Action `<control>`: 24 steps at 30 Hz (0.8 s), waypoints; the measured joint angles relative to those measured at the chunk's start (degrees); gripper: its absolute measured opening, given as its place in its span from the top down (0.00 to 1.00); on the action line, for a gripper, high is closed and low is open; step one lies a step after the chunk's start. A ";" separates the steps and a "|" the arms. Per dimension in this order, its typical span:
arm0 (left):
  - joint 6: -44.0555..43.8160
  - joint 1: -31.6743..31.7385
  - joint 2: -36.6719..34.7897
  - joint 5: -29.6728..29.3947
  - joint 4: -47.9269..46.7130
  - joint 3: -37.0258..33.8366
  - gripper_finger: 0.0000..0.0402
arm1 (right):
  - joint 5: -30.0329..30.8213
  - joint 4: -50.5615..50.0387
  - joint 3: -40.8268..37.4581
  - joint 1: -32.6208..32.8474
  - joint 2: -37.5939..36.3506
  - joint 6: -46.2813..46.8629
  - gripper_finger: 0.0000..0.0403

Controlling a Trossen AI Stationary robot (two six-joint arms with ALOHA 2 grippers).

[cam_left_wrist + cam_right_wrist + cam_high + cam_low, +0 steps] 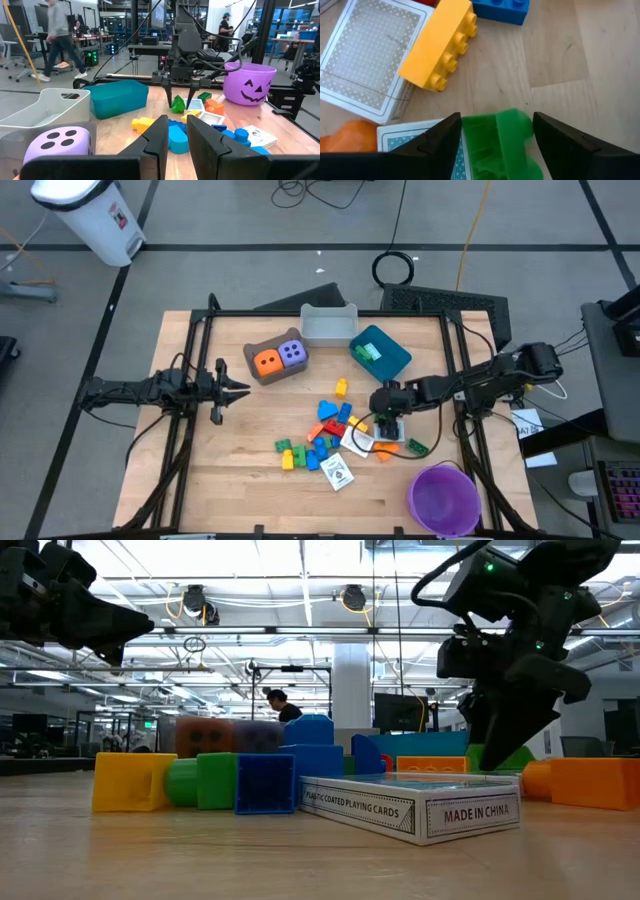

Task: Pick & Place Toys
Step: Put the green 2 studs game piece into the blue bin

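My right gripper [386, 423] stands over the right side of the brick pile [322, 436], fingers pointing down, part open around a green brick [500, 145]; the brick also shows in the left wrist view [177, 104]. A yellow brick [437, 50] and white cards [360, 55] lie on the table under it. The orange die [266, 361] and purple die [292, 352] sit in the brown bin [250, 372]. My left gripper [246, 389] hovers left of the pile, level, pointing toward the table's right edge, slightly open and empty. My right gripper pinches the green brick by its two opposite sides [470, 131] between its two fingers, coming from above and pointing down. The brick sits across the gap between the fingers [440, 142]. I cannot tell whether it is clear of the table.
A grey bin [328, 323] and a blue bin [392, 360] with a green piece in it stand at the far side. The purple bowl [443, 498] stands at the near right corner. A card box [420, 805] lies near the pile's front. People move in the room beyond.
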 joint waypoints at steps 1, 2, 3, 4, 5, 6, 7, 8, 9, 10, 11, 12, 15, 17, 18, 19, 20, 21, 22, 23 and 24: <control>0.01 0.00 0.00 0.00 0.00 0.00 0.81 | 0.00 -0.07 -0.01 0.01 -0.22 -0.12 0.43; 0.01 -0.01 0.00 0.00 0.00 -0.01 0.81 | 0.00 -0.12 -0.02 0.01 -0.40 -0.20 0.44; 0.01 -0.01 0.00 0.00 0.00 0.00 0.81 | 0.00 -0.15 -0.05 0.01 -0.51 -0.24 0.46; -0.01 -0.01 0.00 0.00 0.00 0.00 0.81 | 0.01 -0.14 -0.05 0.01 -0.55 -0.28 0.48; 0.01 0.00 0.00 0.00 0.00 0.00 0.81 | 0.05 -0.12 -0.05 -0.01 -0.58 -0.28 0.49; 0.01 0.01 0.00 0.00 0.00 0.00 0.81 | 0.07 -0.15 -0.05 -0.01 -0.58 -0.28 0.51; 0.01 0.01 0.00 0.00 0.00 0.00 0.81 | 0.07 -0.14 -0.05 -0.01 -0.58 -0.28 0.52; 0.01 -0.01 0.00 0.00 0.00 0.00 0.81 | 0.07 -0.12 -0.05 -0.01 -0.58 -0.28 0.54; 0.01 0.00 0.00 0.00 0.00 0.00 0.81 | 0.07 -0.10 -0.05 -0.01 -0.58 -0.28 0.56; 0.01 0.00 0.00 0.00 0.00 0.00 0.81 | 0.09 -0.10 -0.05 -0.01 -0.58 -0.28 0.57; 0.01 0.01 0.00 0.00 0.00 0.00 0.81 | 0.10 -0.08 -0.05 -0.01 -0.60 -0.28 0.59; 0.01 -0.01 0.00 0.00 0.00 -0.01 0.81 | 0.11 -0.09 -0.05 -0.01 -0.77 -0.28 0.60; 0.01 0.00 0.00 0.00 0.00 0.00 0.81 | 0.16 0.07 -0.12 -0.01 -1.44 -0.28 0.62; 0.01 -0.01 0.00 0.00 0.00 0.00 0.81 | 0.19 0.29 -0.14 -0.04 -2.22 -0.28 0.62; 0.01 0.01 0.00 0.00 0.00 0.00 0.81 | 0.20 0.47 -0.16 -0.04 -2.74 -0.28 0.61; 0.01 0.00 0.00 0.00 0.00 0.00 0.81 | 0.20 0.99 -0.16 -0.04 -3.27 -0.27 0.60; 0.01 0.01 0.00 0.00 0.00 0.00 0.81 | 0.20 1.51 -0.16 -0.04 -3.86 -0.20 0.60; 0.01 0.00 0.00 0.00 0.00 0.00 0.81 | 0.17 1.66 -0.16 -0.04 -4.57 -0.15 0.60; 0.01 0.01 0.00 -0.02 -0.01 0.00 0.81 | 0.19 1.83 -0.16 -0.04 -5.22 -0.15 0.59; 0.01 -0.01 0.00 0.00 -0.03 -0.02 0.81 | 0.18 2.38 -0.16 -0.04 -5.83 -0.12 0.59; 0.01 0.00 0.00 0.00 -0.02 0.00 0.81 | 0.19 2.76 -0.16 -0.04 -6.53 -0.08 0.60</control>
